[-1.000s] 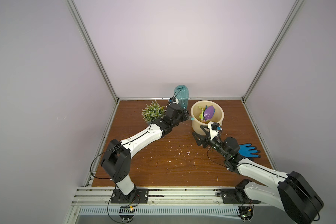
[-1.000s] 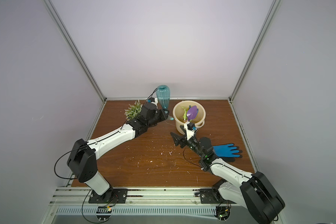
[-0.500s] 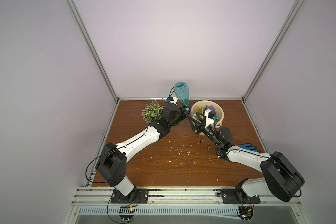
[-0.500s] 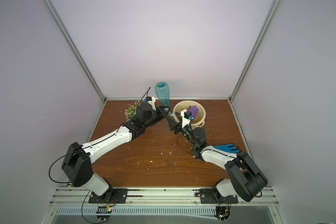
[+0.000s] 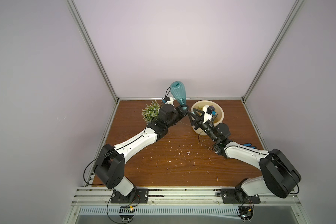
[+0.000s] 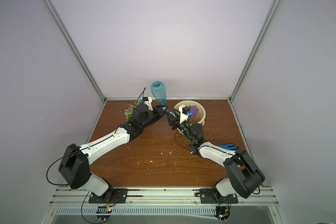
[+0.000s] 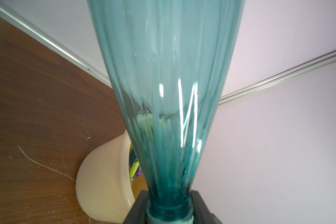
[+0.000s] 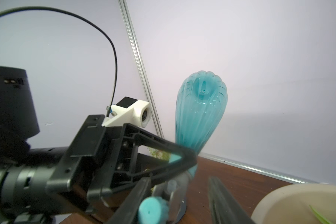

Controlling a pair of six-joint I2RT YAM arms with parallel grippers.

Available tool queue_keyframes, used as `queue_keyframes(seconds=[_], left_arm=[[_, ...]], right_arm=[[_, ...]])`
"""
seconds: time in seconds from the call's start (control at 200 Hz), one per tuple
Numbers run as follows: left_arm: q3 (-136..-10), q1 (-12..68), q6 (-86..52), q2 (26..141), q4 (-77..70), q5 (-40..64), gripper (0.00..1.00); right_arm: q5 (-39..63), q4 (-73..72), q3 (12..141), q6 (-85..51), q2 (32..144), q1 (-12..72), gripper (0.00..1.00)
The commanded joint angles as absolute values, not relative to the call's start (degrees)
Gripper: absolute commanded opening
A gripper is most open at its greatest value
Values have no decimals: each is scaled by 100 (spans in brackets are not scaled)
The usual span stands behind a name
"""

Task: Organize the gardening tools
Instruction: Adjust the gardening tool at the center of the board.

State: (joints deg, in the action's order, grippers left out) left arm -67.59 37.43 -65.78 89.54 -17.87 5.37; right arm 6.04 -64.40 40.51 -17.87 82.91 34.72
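ribbed translucent teal spray bottle [image 5: 178, 93], base up, just beside smooth cream bowl [image 5: 220, 119]; left gripper [image 5: 183, 111] pinches its neck. right gripper [image 8: 180, 197] jaws apart, flanking knurled teal nozzle [image 8: 151, 210]; contact unclear.

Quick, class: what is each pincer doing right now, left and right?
Left pincer: shut on the teal bottle, at its neck.
Right pincer: open, straddling the bottle's nozzle.
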Motion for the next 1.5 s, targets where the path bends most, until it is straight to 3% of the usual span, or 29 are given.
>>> queue_keyframes(seconds=[0.0,0.13,0.29,0.39,0.61,0.746,0.851,1.101,1.201,1.316,1.496], left_arm=[[-6613,3710,-6727,8758,-2377,808,3],[-6627,3701,-6738,8769,-2426,841,3],[-6632,3700,-6794,8823,-2514,902,3],[-6603,3692,-6807,8810,-2501,876,3],[-6601,3691,-6949,8907,-2638,1088,2],[-6559,3692,-7053,8942,-2755,1204,2],[-6561,3687,-7086,8947,-2769,1269,3],[-6478,3691,-7182,9025,-2870,1447,4],[-6477,3692,-7189,9053,-2905,1469,5],[-6499,3683,-7160,9079,-2933,1521,16],[-6442,3630,-7010,8989,-2942,1478,45]], right_arm=[[648,-6371,4213,-1835,8292,3540,54],[694,-6318,4158,-1803,8288,3619,53],[743,-6322,4113,-1764,8271,3660,43],[763,-6309,4058,-1721,8203,3684,54],[496,-6371,4091,-1648,8207,3696,49],[221,-6335,4221,-1600,8270,3694,43],[72,-6458,4243,-1630,8316,3688,31],[62,-6400,4349,-1581,8278,3688,26],[61,-6313,4400,-1532,8227,3687,16],[104,-5931,4505,-1466,8138,3678,10],[126,-5132,4498,-1257,7747,3678,1]])
